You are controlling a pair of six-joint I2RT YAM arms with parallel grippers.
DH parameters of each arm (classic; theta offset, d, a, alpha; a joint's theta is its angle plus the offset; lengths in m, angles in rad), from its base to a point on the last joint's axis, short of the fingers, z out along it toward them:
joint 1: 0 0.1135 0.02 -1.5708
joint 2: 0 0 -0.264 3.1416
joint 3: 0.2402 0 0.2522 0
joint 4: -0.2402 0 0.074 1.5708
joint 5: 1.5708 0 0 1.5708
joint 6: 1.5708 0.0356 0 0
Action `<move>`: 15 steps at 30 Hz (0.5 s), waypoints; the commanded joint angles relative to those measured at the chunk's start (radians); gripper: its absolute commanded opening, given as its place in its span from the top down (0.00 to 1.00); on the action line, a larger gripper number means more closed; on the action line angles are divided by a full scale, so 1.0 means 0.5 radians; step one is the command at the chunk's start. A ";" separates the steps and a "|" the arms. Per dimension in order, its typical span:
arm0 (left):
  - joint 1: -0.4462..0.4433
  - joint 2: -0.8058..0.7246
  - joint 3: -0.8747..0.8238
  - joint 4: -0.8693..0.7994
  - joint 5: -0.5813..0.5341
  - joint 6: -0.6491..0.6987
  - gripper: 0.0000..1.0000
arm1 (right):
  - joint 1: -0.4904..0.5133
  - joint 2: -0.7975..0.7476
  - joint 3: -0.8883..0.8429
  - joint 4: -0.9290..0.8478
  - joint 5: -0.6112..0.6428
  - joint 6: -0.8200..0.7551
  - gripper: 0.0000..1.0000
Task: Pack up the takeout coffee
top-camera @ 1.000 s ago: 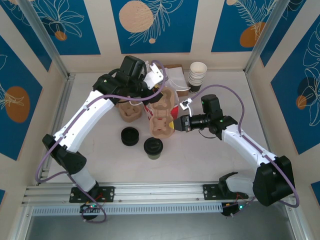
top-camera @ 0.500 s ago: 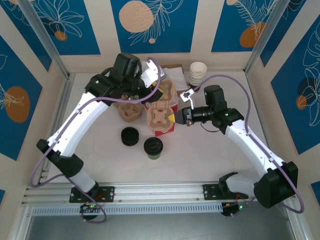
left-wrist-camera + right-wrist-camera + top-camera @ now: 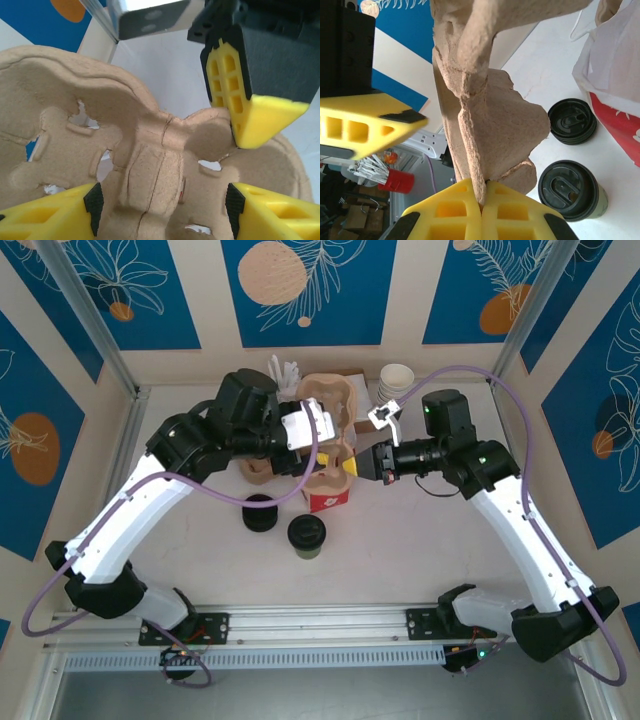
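Brown moulded pulp forms two cup carriers. In the overhead view, from the left: the resting carrier (image 3: pixel 258 471) lies on the table (image 3: pixel 430 540) left of centre, half under the left arm. Below it sits one black lid stack (image 3: pixel 260 512). Just right of that, apart from it, stands the one takeout coffee (image 3: pixel 306 533), upright on the table in the lower middle with its black lid on, touched by neither gripper. Above the coffee the raised carrier (image 3: pixel 326 405) is held up on edge between the two arms. The left gripper (image 3: pixel 303 430) is at its left side. In the left wrist view its fingers (image 3: pixel 45 215) are spread wide either side of the carrier's central ridge, and whether they press it cannot be told. One white bag (image 3: pixel 330 498) with a red panel lies under the raised carrier; the white marks on the red are too small to read. The right gripper (image 3: pixel 352 462) comes in from the right, its fingers (image 3: pixel 450 215) closed together on the carrier's thin edge. One stack of white cups (image 3: pixel 396 388) stands right of centre near the top. In the right wrist view the coffee (image 3: pixel 572 190) is at lower right with the lid stack (image 3: pixel 572 121) above it; the embossing on the lids is not legible
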 commanded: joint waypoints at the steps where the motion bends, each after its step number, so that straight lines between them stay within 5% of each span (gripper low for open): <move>1: -0.049 -0.005 -0.011 -0.005 -0.161 0.175 0.32 | 0.039 0.033 0.140 -0.267 0.051 -0.057 1.00; 15: -0.146 0.111 0.079 -0.092 -0.301 0.258 0.43 | 0.123 0.125 0.296 -0.523 0.175 -0.083 1.00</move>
